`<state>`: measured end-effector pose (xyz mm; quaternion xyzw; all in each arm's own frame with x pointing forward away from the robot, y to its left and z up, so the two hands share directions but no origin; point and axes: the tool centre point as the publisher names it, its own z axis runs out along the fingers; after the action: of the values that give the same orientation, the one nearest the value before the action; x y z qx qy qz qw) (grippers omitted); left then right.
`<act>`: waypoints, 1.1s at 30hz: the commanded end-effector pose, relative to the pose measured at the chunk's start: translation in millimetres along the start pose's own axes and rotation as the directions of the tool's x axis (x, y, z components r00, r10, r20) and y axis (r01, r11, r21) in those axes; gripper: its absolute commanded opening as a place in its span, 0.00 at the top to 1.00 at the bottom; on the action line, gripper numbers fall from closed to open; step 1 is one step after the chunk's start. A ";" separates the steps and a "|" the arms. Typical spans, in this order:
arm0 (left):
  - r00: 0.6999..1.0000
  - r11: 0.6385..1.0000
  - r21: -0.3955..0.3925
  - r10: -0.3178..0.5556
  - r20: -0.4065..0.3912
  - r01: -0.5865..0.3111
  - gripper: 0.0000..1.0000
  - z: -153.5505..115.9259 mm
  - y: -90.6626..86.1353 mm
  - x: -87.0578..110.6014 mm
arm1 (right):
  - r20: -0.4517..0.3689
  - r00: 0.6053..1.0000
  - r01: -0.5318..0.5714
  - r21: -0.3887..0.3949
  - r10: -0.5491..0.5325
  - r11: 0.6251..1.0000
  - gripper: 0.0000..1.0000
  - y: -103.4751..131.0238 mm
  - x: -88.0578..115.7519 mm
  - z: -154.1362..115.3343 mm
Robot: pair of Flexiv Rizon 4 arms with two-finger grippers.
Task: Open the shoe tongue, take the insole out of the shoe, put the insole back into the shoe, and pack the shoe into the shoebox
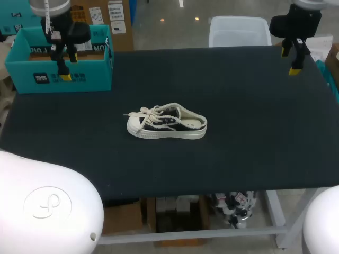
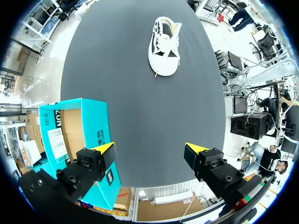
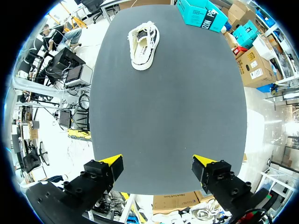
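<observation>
A small black-and-white shoe (image 1: 167, 123) with cream laces lies on its sole in the middle of the dark table, toe to the left, insole inside. The teal shoebox (image 1: 59, 60) stands open at the table's far left corner. My left gripper (image 1: 64, 62) hangs open above the box's front wall; in its wrist view the left gripper (image 2: 150, 156) has the box (image 2: 79, 135) beside one finger and the shoe (image 2: 164, 45) far ahead. My right gripper (image 1: 294, 58) hangs open over the far right corner, empty. From the right wrist the right gripper (image 3: 158, 167) faces the shoe (image 3: 143, 44) far ahead, with the box (image 3: 204, 13) beyond.
The dark table (image 1: 238, 132) carries only the shoe and the box. A white plastic bin (image 1: 239, 30) stands just behind the table's far edge.
</observation>
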<state>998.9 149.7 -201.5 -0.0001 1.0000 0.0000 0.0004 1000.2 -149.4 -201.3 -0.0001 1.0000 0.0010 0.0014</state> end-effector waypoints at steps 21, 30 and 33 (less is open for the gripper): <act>1.000 1.000 0.000 0.000 0.000 0.000 0.00 -0.2 0.1 0.0 | 0.000 1.000 0.000 0.001 0.000 1.000 0.00 -0.2 0.2 -0.2; 1.000 1.000 0.003 0.029 0.011 -0.029 0.00 -4.6 -5.5 5.7 | -0.045 0.999 -0.024 -0.062 0.021 0.998 0.00 15.1 0.0 7.0; 0.999 0.999 0.006 0.040 0.013 -0.040 0.00 -7.5 -11.1 9.4 | -0.052 0.998 -0.032 -0.122 0.026 0.992 0.00 28.5 4.5 14.1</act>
<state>995.9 140.9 -197.3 0.0200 0.9998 -0.0059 0.0012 994.1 -121.3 -210.9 0.0143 0.9984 0.0503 -0.0201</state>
